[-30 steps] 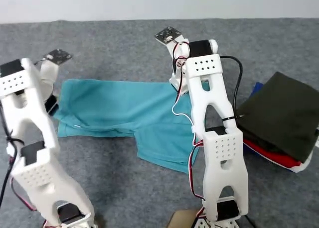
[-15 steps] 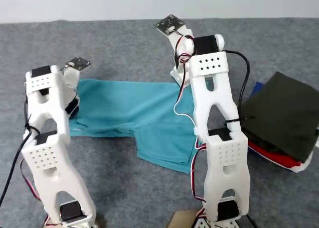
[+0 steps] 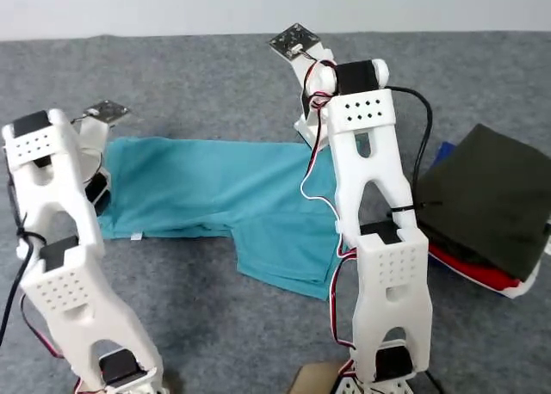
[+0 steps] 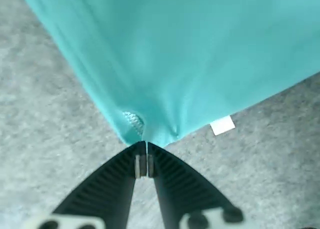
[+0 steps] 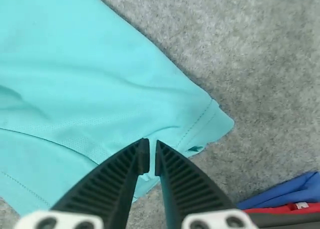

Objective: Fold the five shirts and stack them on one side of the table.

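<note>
**Teal shirt held at one point, fold not yet made**

Surface: grey felt-covered bench [image 3: 189, 67], pale wall behind. One garment is open on it, a teal shirt [image 3: 215, 187], lying near the middle between the two arms. It is partly spread, with one flap trailing toward the near edge.

Left arm's fingers [image 4: 139, 161]: clenched on the shirt's outer corner. The cloth puckers into the tips, and a white tag [image 4: 222, 125] lies just beside the pinch.

Right arm's fingers [image 5: 145, 159]: drawn to a narrow slit over the opposite end of the shirt, near a hemmed corner. I judge no cloth is nipped there, as the shirt lies flat below the tips.

Reason for the hold (judgement): a grip at the outer corner gives control of that end, so the shirt can be smoothed or carried over as one panel rather than bunching.

Folded stack [image 3: 486, 196]: on the right side of the bench, dark olive on top, with red, blue and white edges showing beneath. It sits well apart from the teal shirt, which I take to be the last of the five.
</note>
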Controlling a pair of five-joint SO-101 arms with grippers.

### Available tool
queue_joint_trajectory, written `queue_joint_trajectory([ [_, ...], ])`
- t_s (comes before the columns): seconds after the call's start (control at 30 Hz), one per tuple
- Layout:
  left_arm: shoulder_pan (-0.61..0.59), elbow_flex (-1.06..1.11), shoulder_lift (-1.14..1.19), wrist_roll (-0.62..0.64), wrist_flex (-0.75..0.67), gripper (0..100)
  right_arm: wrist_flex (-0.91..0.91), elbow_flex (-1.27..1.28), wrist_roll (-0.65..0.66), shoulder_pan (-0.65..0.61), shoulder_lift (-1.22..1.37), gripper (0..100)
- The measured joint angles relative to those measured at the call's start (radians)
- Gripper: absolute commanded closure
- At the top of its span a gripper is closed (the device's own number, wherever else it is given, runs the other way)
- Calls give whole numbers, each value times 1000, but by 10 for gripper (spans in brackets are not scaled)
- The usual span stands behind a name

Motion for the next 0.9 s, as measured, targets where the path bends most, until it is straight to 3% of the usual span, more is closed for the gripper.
queue_joint_trajectory([
  [0.3, 52, 49, -66, 15, -63, 992, 2, 2, 0, 0, -107, 970],
  [0.5, 61, 107, 43, 34, -130, 992, 2, 2, 0, 0, -112, 970],
  [0.7, -43, 107, 44, -25, -52, 992, 2, 2, 0, 3, -112, 970],
  [0.9, -48, 107, 31, -41, -2, 992, 2, 2, 0, 2, -112, 970],
])
